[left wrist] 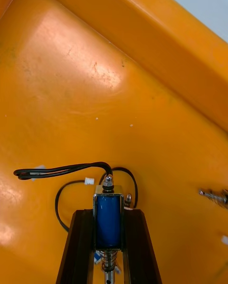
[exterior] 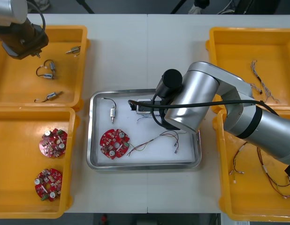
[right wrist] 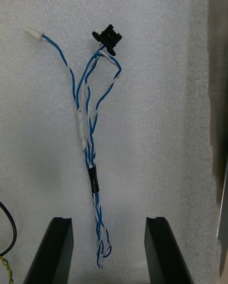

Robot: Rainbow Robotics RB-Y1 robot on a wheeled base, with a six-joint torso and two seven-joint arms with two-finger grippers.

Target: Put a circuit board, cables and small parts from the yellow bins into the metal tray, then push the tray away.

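My left gripper is shut on a small metal part with a blue body, held over the floor of the far left yellow bin; another black-wired part lies just beyond it. My right gripper stands open low over the white inside of the metal tray, with a twisted blue and white cable lying flat between its fingers. The tray also holds a red circuit board, a small metal part and a red and yellow cable. The right arm covers the tray's far right part.
Small metal parts lie in the far left bin. The near left bin holds two circuit boards. Blue and white cables are in the far right bin, red and yellow cables in the near right one.
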